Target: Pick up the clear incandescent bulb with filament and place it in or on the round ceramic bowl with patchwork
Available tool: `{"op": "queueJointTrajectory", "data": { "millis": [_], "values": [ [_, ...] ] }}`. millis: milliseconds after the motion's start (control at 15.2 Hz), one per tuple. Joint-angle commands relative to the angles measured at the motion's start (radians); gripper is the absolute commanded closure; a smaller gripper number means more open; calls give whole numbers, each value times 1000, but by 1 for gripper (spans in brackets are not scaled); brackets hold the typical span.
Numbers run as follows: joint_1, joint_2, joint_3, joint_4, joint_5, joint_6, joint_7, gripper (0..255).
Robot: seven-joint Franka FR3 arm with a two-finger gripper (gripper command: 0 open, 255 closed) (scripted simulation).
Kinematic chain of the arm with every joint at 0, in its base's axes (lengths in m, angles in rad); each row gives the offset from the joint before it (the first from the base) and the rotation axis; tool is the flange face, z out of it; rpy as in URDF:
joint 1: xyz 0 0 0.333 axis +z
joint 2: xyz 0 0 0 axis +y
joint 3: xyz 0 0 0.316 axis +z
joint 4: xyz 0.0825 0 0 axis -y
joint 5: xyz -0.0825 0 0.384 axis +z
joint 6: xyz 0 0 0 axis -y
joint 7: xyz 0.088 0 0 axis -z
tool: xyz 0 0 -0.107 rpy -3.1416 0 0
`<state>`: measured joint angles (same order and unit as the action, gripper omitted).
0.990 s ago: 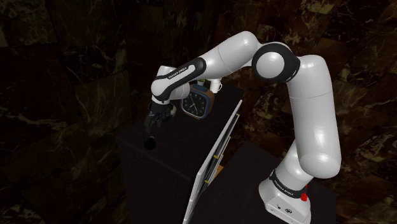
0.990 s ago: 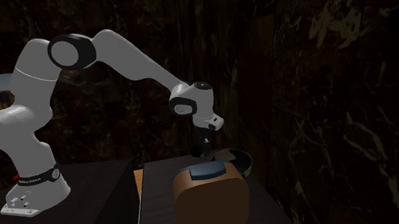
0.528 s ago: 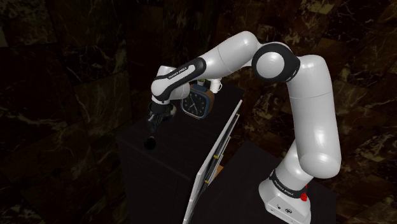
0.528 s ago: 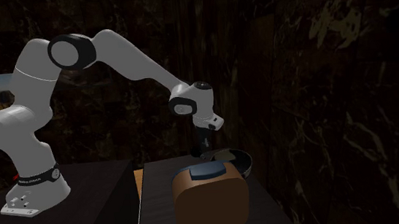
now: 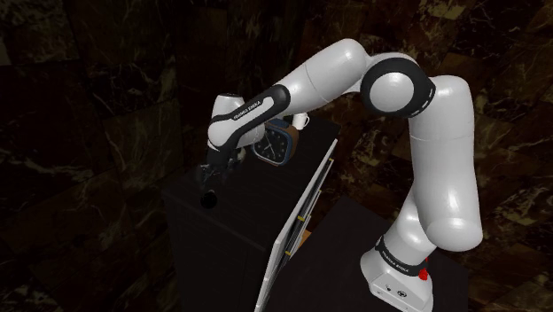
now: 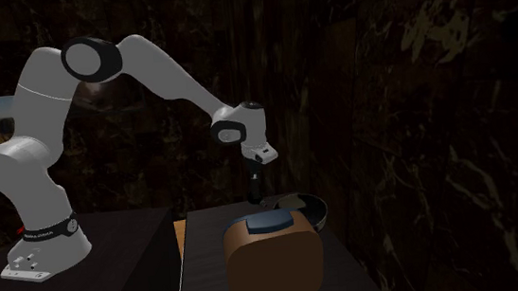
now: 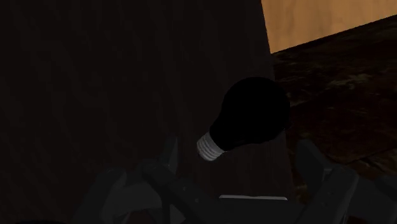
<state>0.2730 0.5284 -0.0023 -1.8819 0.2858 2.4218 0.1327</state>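
The bulb (image 7: 251,114) is drawn black with a grey screw base and lies on its side on the dark table top (image 7: 95,76), close to an edge. It lies just ahead of my gripper (image 7: 236,156), whose fingers (image 7: 162,167) stand apart and do not touch it. In the shoulder view the bulb (image 5: 210,200) is a dark spot just below the open gripper (image 5: 209,175). The dark round bowl (image 6: 306,208) sits on the table behind a brown clock in the second exterior view, right of the gripper (image 6: 255,195).
A brown clock with a blue face (image 5: 273,146) stands on the table behind the hand, its brown back (image 6: 274,257) nearest the second camera. A white cup (image 5: 299,118) sits beyond it. A pale panel (image 5: 297,217) leans at the table's side. Dark marbled walls surround.
The hand has turned, moved a little toward the shoulder view's left and come down nearer the bulb. In the second exterior view it shifted left. The bulb has not moved.
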Motion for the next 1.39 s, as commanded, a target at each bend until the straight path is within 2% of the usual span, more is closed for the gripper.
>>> {"op": "queueJointTrajectory", "data": {
  "millis": [0,462,990,1056,1320],
  "values": [
    [88,-10,-48,-13,-21,9,245,0],
    [90,69,-36,0,-4,76,234,0],
    [90,69,-36,0,-4,75,234,0],
    [90,69,-36,0,-4,75,234,255],
    [90,69,-36,0,-4,75,234,255]
  ]
}}
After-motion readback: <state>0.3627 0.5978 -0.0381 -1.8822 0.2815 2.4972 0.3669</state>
